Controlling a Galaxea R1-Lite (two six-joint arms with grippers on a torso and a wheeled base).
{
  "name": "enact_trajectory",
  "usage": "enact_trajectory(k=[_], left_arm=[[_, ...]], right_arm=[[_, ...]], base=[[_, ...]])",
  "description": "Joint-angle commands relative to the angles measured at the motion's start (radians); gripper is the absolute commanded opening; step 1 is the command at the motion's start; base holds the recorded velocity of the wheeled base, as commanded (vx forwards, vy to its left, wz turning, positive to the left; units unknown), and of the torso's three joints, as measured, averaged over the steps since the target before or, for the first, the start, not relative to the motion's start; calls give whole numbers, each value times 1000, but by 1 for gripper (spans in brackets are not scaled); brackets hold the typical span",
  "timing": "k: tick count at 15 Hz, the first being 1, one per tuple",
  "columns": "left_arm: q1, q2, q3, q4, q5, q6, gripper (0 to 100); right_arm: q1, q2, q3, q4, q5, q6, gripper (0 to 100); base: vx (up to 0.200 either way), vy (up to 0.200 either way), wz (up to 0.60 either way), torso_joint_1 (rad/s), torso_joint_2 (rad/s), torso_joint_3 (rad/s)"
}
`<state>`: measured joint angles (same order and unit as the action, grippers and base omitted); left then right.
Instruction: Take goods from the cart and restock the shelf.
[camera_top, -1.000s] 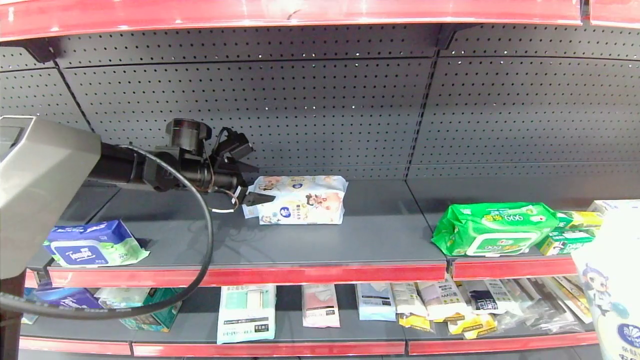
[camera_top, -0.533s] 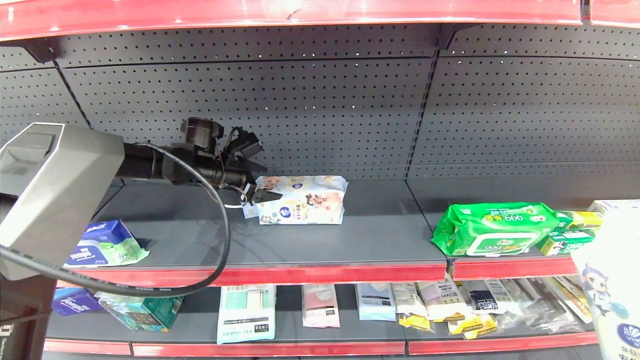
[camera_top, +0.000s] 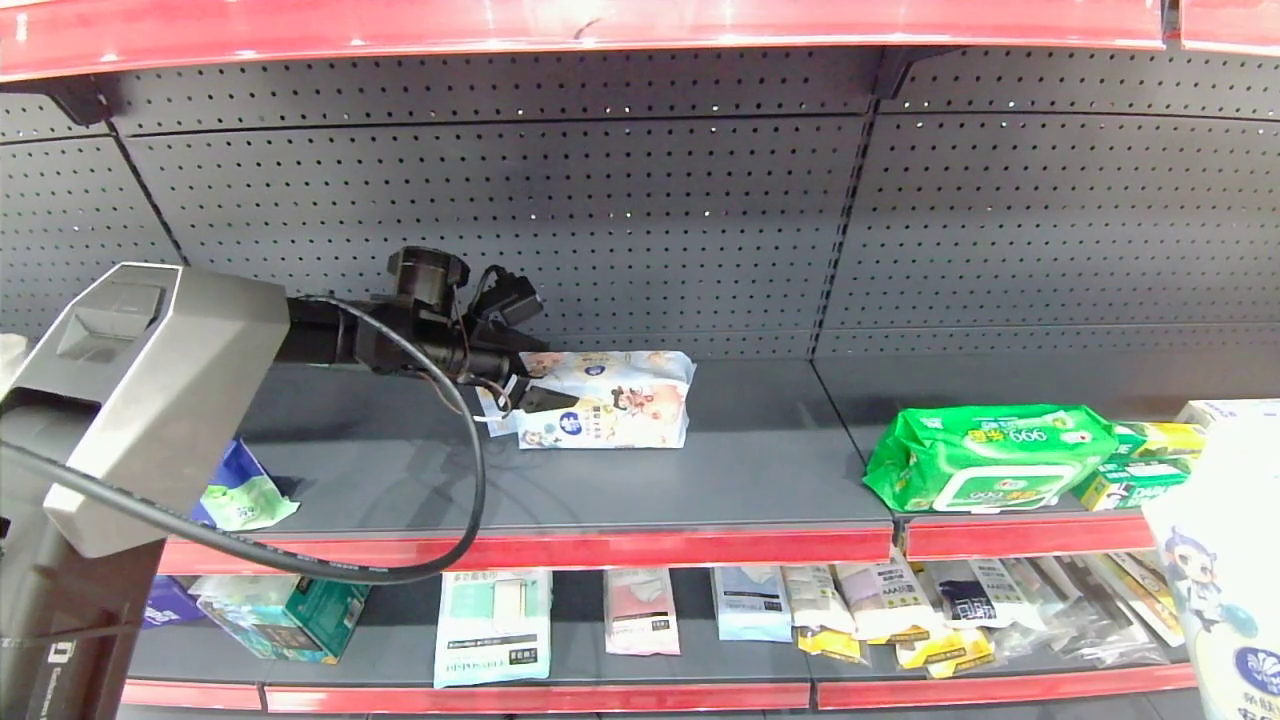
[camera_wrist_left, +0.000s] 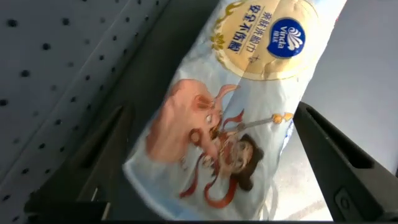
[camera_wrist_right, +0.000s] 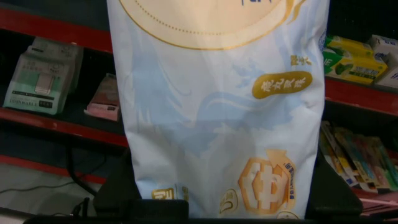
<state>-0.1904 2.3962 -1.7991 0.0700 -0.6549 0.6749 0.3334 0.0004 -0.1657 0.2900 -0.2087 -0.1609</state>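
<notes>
Lying flat on the middle shelf (camera_top: 720, 470), close to the perforated back wall, the white cartoon-print pack (camera_top: 620, 400) has its left end between the fingers of the left gripper (camera_top: 545, 372). The jaws stand spread, one finger on each side of the pack; whether they touch it cannot be told. The right gripper (camera_wrist_right: 224, 202) is clamped on a second white pack (camera_wrist_right: 224, 106), held upright before the shelving at lower right. A green wipes pack (camera_top: 985, 455) lies on the same shelf level, farther right.
</notes>
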Motion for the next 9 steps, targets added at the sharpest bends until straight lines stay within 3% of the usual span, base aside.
enact_trajectory(k=[1, 7, 8, 9], left_arm=[[-12, 5, -2, 4, 0, -1, 100], [-26, 11, -5, 28, 0, 0, 100], [-26, 14, -5, 25, 0, 3, 0], [-24, 20, -5, 25, -2, 20, 0]], right_arm=[[-1, 0, 0, 0, 0, 0, 0], [-1, 0, 0, 0, 0, 0, 0], [1, 0, 0, 0, 0, 0, 0], [1, 0, 0, 0, 0, 0, 0]], base=[[0, 0, 0, 0, 0, 0], [0, 0, 0, 0, 0, 0], [0, 0, 0, 0, 0, 0], [0, 0, 0, 0, 0, 0]])
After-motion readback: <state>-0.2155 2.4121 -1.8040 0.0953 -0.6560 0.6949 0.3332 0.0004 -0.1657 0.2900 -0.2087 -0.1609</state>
